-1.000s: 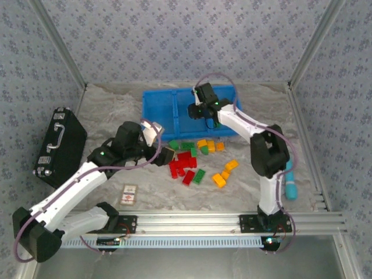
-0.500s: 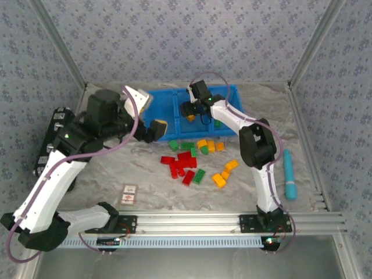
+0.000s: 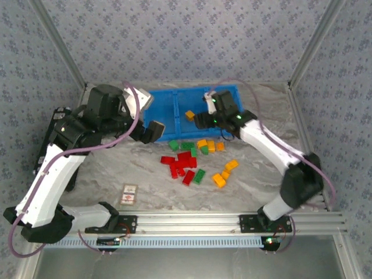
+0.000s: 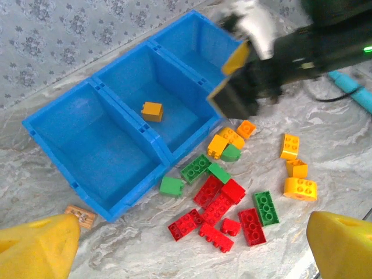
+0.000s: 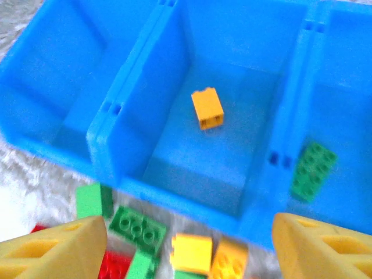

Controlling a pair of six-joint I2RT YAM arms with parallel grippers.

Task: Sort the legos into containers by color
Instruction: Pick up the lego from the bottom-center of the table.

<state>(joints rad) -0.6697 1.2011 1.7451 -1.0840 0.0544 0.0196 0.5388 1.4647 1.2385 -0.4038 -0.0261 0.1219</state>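
While right end effector (image 5: 189, 249) gapes empty, orange lego (image 5: 207, 108) in middle container (image 5: 232, 160)

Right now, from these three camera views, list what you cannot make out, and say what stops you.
- Top view: the right arm covers most of the bin's right compartment floor.
- Top view: the card's print is too small to read.
- Right wrist view: the red legos are cut off by the bottom edge and a yellow finger; the picture is blurred.

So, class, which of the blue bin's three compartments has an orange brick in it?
The middle compartment: one orange brick lies on its floor. The right-hand compartment holds a green brick instead.
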